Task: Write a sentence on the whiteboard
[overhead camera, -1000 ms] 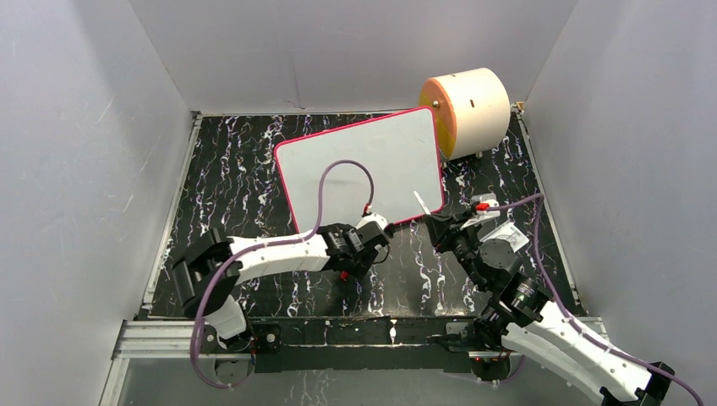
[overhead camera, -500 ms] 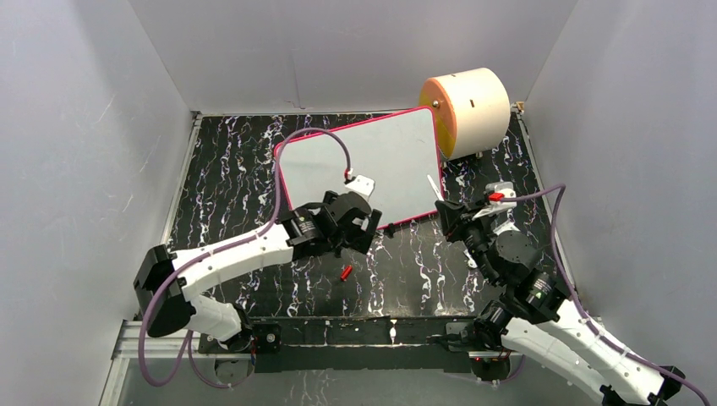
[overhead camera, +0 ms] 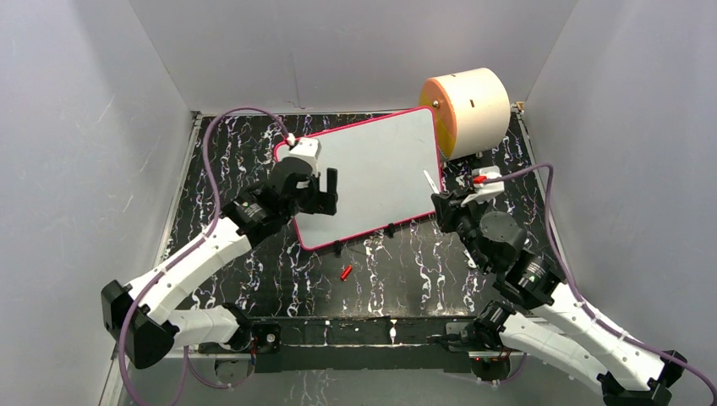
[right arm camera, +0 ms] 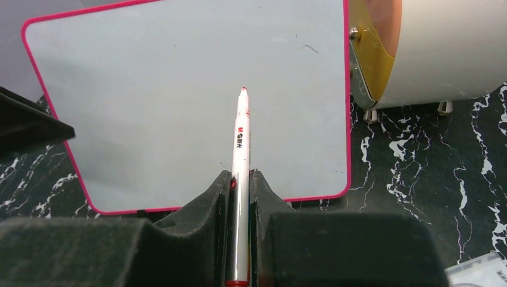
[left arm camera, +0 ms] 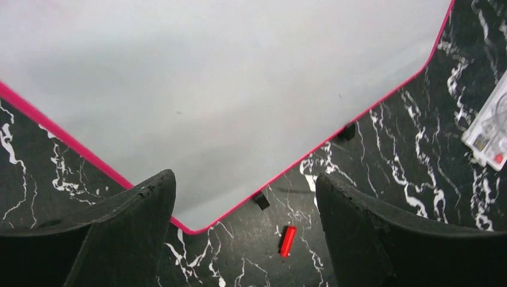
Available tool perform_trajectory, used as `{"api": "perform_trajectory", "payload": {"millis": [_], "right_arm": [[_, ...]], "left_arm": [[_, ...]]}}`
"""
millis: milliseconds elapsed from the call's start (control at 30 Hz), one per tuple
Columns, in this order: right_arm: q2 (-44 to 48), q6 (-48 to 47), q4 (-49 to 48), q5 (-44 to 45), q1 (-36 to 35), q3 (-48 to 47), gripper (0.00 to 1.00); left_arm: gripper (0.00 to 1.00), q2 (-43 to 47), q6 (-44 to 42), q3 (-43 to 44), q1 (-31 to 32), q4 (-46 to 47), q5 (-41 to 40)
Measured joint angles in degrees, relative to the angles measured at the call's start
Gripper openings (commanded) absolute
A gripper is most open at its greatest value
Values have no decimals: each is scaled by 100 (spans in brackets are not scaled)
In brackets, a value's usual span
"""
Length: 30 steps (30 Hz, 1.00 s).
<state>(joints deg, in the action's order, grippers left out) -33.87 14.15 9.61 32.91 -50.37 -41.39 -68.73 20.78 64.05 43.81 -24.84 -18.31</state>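
1. Left hand (overhead camera: pixel 321 193) hung over the left near part of the whiteboard (overhead camera: pixel 372 161). Its 2 fingers (left arm camera: pixel 128 233) were spread wide with nothing between them. They were well clear of the surface. Whether it was there to steady the board under the pen or was moving away could not be told.
2. 1 red cap (overhead camera: pixel 345 272) lay alone on the bench (overhead camera: pixel 237 211), just in front of the board's near rim and clear of both arms. It seemed to have been dropped where it would not get in the way of writing.
3. The whiteboard lay flat and skewed on the far middle of the bench, its right far corner next to the cream cylinder. Its face was bare, with no writing on it, so the task looked barely begun. Small black tabs (left arm camera: pixel 260 200) sat against its near rim, perhaps as stops.
4. The right hand (right arm camera: pixel 240 179) was clamped shut on a white marker (right arm camera: pixel 240 137), low on the barrel. The red tip pointed out over the board's right side, angled like a pen ready for a stroke. Contact with the board could not be judged.
5. The cream cylinder (overhead camera: pixel 469 110) stood at the far right, untouched and apparently no part of the job.
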Motion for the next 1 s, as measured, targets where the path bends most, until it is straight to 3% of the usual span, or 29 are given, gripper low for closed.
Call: {"api": "perform_trajectory", "payload": {"millis": [267, 567, 833, 1000], "right_arm": [[-662, -111, 101, -33, 0, -352, 0], [-1165, -306, 96, -326, 0, -573, 0], [-1318, -463, 66, -601, 0, -590, 0], [-1449, -564, 4, -822, 0, -612, 0]], "left_arm": [[83, 256, -94, -17, -1130, 334, 986], [82, 339, -83, 61, -3008, 798, 2817], [74, 256, -133, 291, -3814, 1132, 3960], [70, -302, -107, 472, -4371, 1543, 4999]]}}
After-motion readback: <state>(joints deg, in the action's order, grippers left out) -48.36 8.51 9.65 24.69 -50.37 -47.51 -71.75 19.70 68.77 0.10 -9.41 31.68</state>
